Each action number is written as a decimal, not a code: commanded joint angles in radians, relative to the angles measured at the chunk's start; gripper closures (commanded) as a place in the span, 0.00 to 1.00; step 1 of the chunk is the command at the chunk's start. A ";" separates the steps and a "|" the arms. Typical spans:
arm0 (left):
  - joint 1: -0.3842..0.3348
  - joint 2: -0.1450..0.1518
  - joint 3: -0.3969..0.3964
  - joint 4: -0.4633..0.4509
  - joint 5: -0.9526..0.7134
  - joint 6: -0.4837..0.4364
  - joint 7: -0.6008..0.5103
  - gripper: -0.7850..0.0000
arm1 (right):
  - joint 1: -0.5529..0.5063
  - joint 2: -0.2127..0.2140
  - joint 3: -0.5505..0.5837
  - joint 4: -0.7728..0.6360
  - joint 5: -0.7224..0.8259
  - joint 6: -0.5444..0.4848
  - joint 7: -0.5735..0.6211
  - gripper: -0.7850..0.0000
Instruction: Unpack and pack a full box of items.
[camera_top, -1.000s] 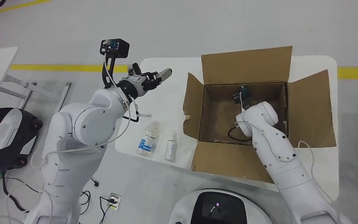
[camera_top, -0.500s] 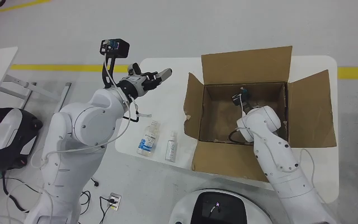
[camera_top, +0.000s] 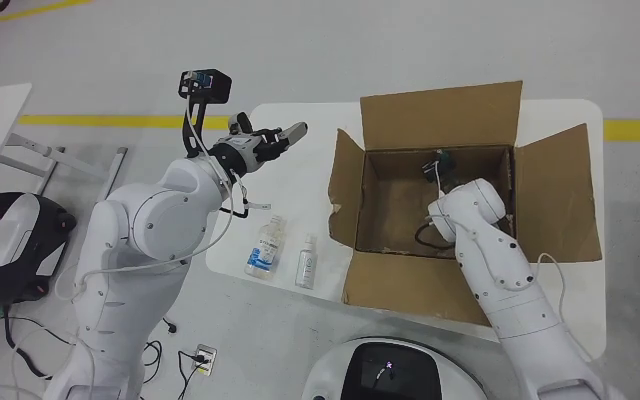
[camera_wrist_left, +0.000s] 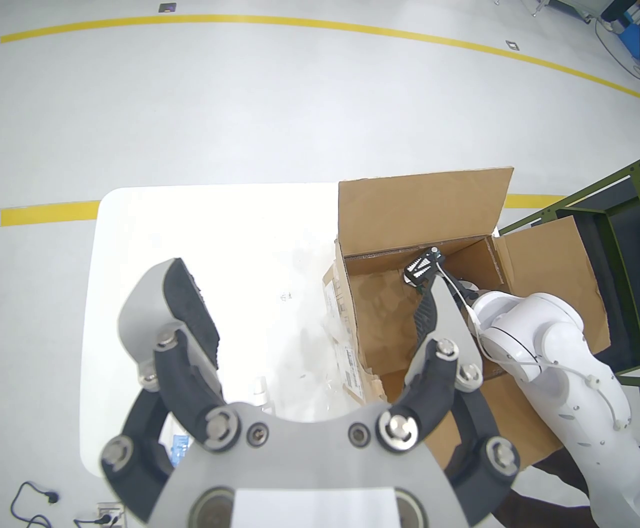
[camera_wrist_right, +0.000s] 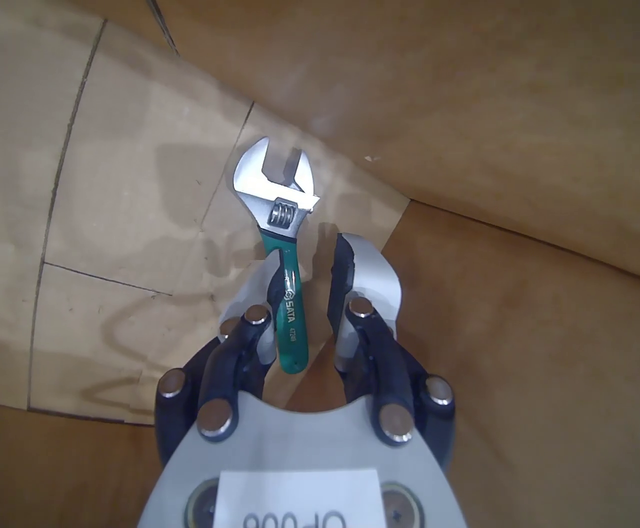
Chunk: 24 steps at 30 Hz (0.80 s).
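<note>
An open cardboard box (camera_top: 440, 120) stands on the right part of the white table (camera_top: 290, 190). On its floor lies an adjustable wrench (camera_wrist_right: 280, 200) with a green handle and a steel head. My right gripper (camera_wrist_right: 305, 260) is down inside the box, open, with its fingers on either side of the handle. One finger touches the handle and the other stands a little apart. My left gripper (camera_top: 285, 135) hangs open with nothing in it above the table's back left part, and it appears again in the left wrist view (camera_wrist_left: 300, 285), where the box (camera_wrist_left: 425, 210) also shows.
Two small bottles lie near the table's front left edge, a wider one (camera_top: 264, 247) and a slim white one (camera_top: 306, 263). The box's four flaps stand outward. The right arm (camera_wrist_left: 530, 325) leans over the box's near wall.
The right arm has shifted slightly to the right inside the box. The left arm has kept still.
</note>
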 joint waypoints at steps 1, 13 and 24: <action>0.000 0.000 0.000 0.000 0.000 0.000 0.000 0.00 | 0.007 -0.004 -0.001 0.020 0.004 -0.001 -0.005 0.70; 0.000 0.000 0.000 0.000 0.000 0.000 0.000 0.00 | 0.014 -0.023 -0.003 0.035 0.016 0.002 -0.004 0.71; 0.000 0.000 0.000 0.000 0.000 0.000 0.000 0.00 | -0.028 -0.026 0.014 -0.026 -0.006 -0.005 0.015 0.69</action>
